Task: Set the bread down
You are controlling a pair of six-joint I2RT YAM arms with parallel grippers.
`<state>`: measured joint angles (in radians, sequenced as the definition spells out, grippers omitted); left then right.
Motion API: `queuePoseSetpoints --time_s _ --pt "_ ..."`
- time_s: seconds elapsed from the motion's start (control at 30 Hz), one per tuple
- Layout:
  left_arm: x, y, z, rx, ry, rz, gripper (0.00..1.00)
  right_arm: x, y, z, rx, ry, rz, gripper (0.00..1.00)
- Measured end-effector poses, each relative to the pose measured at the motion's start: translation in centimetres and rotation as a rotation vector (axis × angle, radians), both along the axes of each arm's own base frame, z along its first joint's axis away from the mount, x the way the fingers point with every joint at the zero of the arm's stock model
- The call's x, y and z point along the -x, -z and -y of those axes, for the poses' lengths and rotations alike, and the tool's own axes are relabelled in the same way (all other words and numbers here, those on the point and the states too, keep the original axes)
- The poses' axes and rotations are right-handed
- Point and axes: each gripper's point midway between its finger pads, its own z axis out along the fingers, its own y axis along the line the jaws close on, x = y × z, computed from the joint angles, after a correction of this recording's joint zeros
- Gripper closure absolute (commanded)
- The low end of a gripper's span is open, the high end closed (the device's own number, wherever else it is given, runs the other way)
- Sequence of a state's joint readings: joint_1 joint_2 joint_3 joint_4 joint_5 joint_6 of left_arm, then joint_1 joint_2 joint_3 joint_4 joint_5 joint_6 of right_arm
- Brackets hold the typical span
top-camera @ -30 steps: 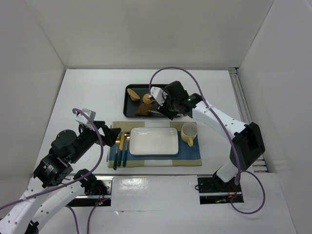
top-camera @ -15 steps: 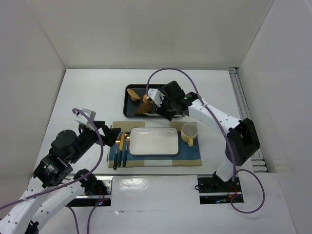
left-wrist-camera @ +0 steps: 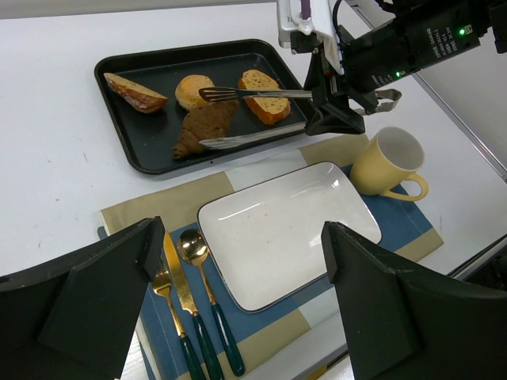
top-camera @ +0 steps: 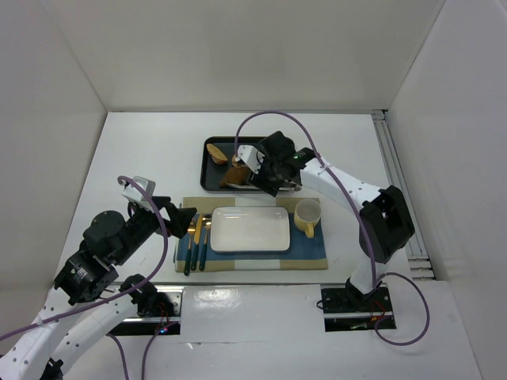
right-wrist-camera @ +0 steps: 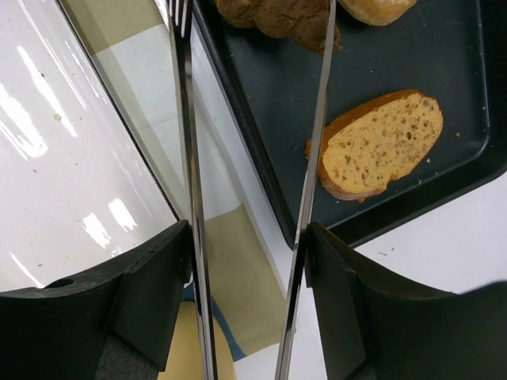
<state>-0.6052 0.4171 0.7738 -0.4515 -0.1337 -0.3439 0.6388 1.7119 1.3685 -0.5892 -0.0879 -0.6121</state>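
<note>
The bread [left-wrist-camera: 204,127], a dark brown croissant, lies in the black tray [left-wrist-camera: 142,154], and also shows in the top view [top-camera: 233,177] and at the upper edge of the right wrist view [right-wrist-camera: 281,17]. My right gripper [top-camera: 265,168] is partly open, holding metal tongs [left-wrist-camera: 253,93], whose two arms are spread open. One arm runs behind the croissant and the other in front of it, so the bread lies between the tips, not pinched. My left gripper [left-wrist-camera: 242,237] is open and empty, above the left part of the placemat [top-camera: 184,220].
The tray also holds a pale round bun [left-wrist-camera: 195,89], a toast slice [left-wrist-camera: 265,85] and another slice [left-wrist-camera: 135,93]. A white rectangular plate [left-wrist-camera: 285,229], a yellow cup [left-wrist-camera: 386,162] and gold cutlery [left-wrist-camera: 186,293] lie on the blue-and-beige placemat [left-wrist-camera: 412,229].
My right arm has moved down slightly, with the open tongs around the croissant. The left arm has not moved.
</note>
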Motion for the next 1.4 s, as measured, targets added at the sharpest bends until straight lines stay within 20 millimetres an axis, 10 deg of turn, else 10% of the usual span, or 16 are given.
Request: queuePoseSetpoints --time_s 0.87,1.4 --pt "0.0 0.0 0.0 0.0 0.0 0.0 0.0 -1.3 1.3 -0.8 0.042 -0.005 -0.002 0.32" --pt "0.1 -0.1 0.0 0.002 0.0 0.003 0.0 -0.8 -0.1 -1.3 0.021 -0.017 0.021 0.66"
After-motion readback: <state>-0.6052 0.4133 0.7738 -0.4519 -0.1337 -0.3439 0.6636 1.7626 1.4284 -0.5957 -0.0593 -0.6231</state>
